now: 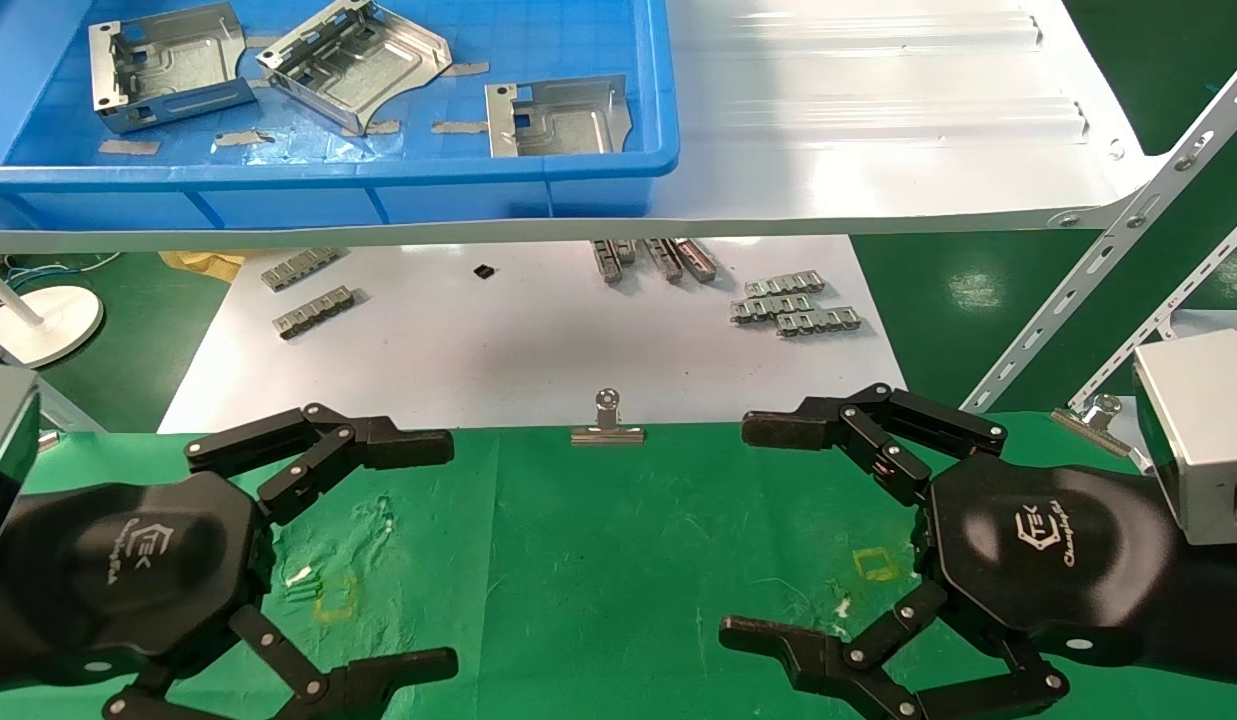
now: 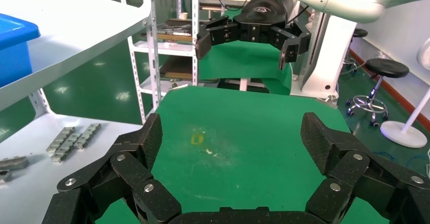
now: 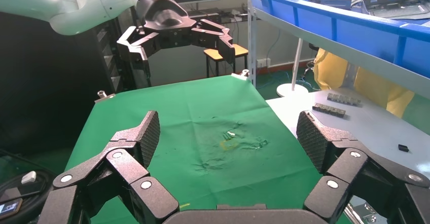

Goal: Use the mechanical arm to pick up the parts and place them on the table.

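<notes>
Both of your grippers hang high over the green table (image 1: 598, 580), facing each other, fingers spread wide and holding nothing: the left gripper (image 1: 418, 550) on its own side, the right gripper (image 1: 768, 530) opposite. The three silver parts you are after sit well apart from them, up in the blue bin (image 1: 378, 185) on the white shelf (image 1: 878, 120): one part (image 1: 168, 65) at the bin's left, a second part (image 1: 353, 65) tilted against its neighbour's corner, a third part (image 1: 558, 118) lying near the bin's front wall.

Your likeliest trouble is the reach. The shelf's front edge and the bin's front wall stand between the grippers and the parts, so an arm rising straight forward could strike either. The folded walls of thin sheet metal look slippery, and a grasp on one wall alone may let a part swing or drop. The tilted part could shift when touched. The slanted bracing struts (image 1: 1108, 250) at the right crowd the right arm's path. The binder clip (image 1: 607, 425) at the cloth's far edge and the grey link strips (image 1: 793, 305) beyond it are not your targets.

Legible writing is scant: each black palm carries a white logo reading "TEK" beside a line of script too fine to make out.
</notes>
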Robot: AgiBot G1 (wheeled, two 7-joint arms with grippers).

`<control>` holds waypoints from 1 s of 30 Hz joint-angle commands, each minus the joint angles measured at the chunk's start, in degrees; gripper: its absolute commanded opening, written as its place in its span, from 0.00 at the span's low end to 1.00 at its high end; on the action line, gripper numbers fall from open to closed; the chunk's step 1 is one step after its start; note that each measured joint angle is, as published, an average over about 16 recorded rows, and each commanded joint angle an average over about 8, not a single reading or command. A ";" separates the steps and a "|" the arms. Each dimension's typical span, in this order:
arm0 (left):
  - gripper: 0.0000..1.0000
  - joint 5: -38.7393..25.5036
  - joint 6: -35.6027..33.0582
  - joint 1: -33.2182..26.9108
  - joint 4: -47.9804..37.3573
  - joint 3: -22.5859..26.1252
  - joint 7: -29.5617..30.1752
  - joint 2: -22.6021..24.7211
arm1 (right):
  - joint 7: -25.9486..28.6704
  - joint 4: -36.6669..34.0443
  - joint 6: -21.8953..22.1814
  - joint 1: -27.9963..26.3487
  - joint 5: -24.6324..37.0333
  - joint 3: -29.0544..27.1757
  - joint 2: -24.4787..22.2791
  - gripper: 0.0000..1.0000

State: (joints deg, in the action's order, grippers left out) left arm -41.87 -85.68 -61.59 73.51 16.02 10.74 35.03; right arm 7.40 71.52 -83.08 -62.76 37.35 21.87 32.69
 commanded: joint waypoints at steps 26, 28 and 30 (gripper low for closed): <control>1.00 0.00 0.00 0.00 0.00 0.00 0.00 0.00 | 0.00 0.00 0.00 0.00 0.00 0.00 0.00 0.00; 1.00 0.00 0.00 0.00 0.00 0.00 0.00 0.00 | 0.00 0.00 0.00 0.00 0.00 0.00 0.00 0.00; 1.00 0.00 0.00 0.00 0.00 0.00 0.00 0.00 | 0.00 0.00 0.00 0.00 0.00 0.00 0.00 0.00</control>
State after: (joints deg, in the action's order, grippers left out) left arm -41.87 -85.68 -61.59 73.51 16.02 10.74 35.03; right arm 7.40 71.52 -83.08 -62.76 37.35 21.86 32.69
